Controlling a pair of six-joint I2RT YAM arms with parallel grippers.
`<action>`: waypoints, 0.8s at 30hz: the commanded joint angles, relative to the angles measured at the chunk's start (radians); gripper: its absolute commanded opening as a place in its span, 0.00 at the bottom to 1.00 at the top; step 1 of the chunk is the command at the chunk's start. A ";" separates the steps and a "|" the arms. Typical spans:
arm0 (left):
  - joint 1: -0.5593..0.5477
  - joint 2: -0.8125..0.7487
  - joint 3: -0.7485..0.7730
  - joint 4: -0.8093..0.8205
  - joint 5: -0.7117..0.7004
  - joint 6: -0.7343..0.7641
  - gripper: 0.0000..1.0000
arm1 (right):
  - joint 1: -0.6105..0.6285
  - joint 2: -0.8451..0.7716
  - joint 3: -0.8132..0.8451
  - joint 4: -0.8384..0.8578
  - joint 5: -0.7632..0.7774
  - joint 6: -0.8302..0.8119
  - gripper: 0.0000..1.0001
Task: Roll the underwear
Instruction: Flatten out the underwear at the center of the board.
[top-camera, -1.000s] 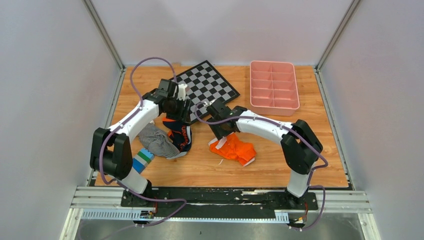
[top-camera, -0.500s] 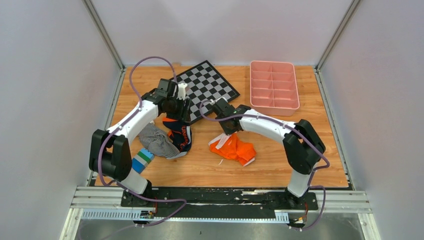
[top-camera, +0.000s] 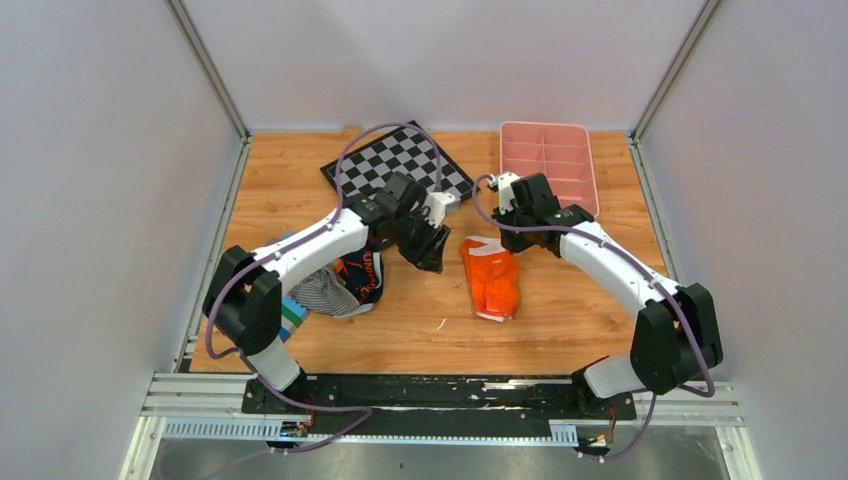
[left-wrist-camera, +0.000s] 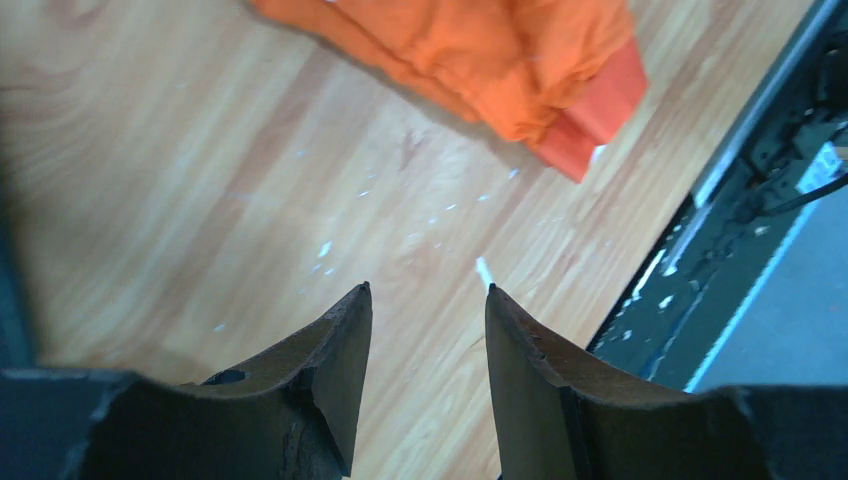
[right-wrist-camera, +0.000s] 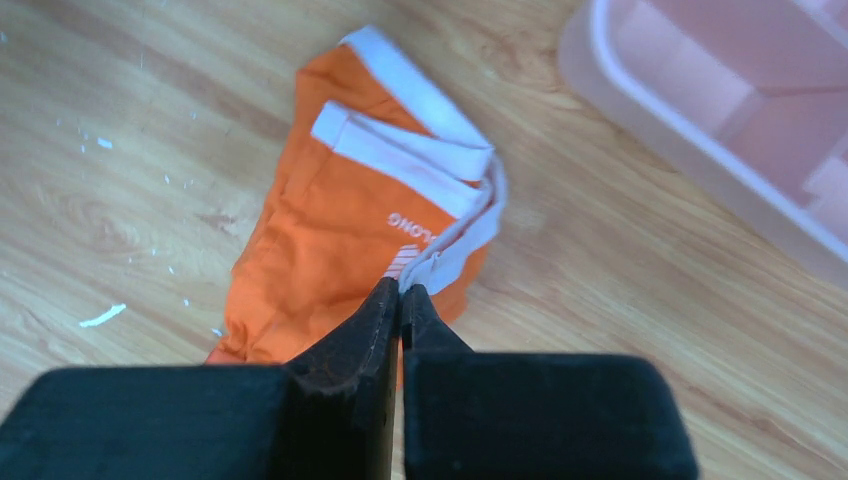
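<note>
The orange underwear (top-camera: 492, 280) lies crumpled on the wooden table, stretched out front to back, its white trim bands at the far end. My right gripper (top-camera: 497, 240) is over that far end; in the right wrist view it (right-wrist-camera: 402, 290) is shut on a fold of white trim of the underwear (right-wrist-camera: 330, 230). My left gripper (top-camera: 430, 255) hovers just left of the garment. In the left wrist view it (left-wrist-camera: 428, 288) is open over bare wood, and the underwear (left-wrist-camera: 480, 60) lies beyond the fingertips.
A navy pair (top-camera: 364, 276) and a grey striped garment (top-camera: 318, 292) lie under the left arm. A chessboard (top-camera: 398, 165) sits at the back, a pink divided tray (top-camera: 548, 165) at the back right, close to the right wrist. The table's front rail (left-wrist-camera: 760, 200) is near.
My right gripper shut on the white trim and dragged the underwear right and farther back, turning it lengthwise. My left arm swung right from the chessboard to beside the garment, jaws narrowing a little.
</note>
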 joint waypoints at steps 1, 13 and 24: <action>-0.035 0.087 0.007 0.113 0.062 -0.140 0.53 | -0.009 -0.016 -0.080 0.095 -0.118 -0.068 0.00; -0.044 0.339 0.046 0.512 0.134 -0.637 0.52 | -0.143 -0.050 -0.128 0.111 -0.173 -0.030 0.00; -0.042 0.481 0.204 0.451 0.106 -0.658 0.44 | -0.155 -0.049 -0.127 0.114 -0.178 -0.014 0.00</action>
